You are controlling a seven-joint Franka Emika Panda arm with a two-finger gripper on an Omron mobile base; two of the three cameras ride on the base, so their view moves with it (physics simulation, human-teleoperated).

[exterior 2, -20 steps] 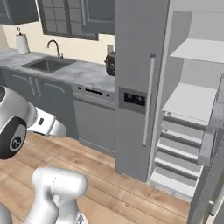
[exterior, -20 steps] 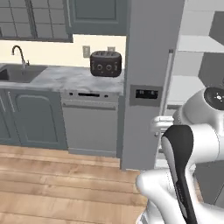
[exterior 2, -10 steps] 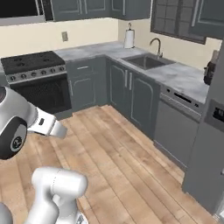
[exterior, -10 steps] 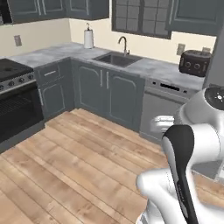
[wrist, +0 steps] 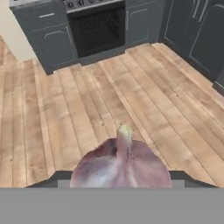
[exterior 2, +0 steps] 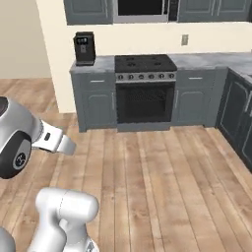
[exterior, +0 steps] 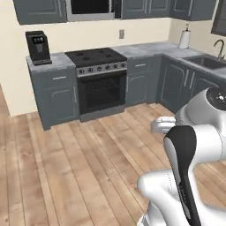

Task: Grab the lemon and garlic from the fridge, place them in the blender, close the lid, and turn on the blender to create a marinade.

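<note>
Garlic (wrist: 120,165) low in hand view, apparently between mostly hidden fingers.

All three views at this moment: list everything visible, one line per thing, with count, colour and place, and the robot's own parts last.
garlic: one, purplish white, between the gripper's fingertips in the hand view.
stove: one, black and steel, against the far wall between grey cabinets.
coffee machine: one, black, on the counter left of the stove.
microwave: one, steel with dark door, above the stove.
wall outlet: one, grey, on the cream wall right of the stove.
paper towel roll: one, white, on the corner counter.
sink tap: one, metal, at the right edge of the left base view.
floor: light wood planks.
gripper: one, dark tips, holding the garlic.
arm: one, white with dark joints.
</note>
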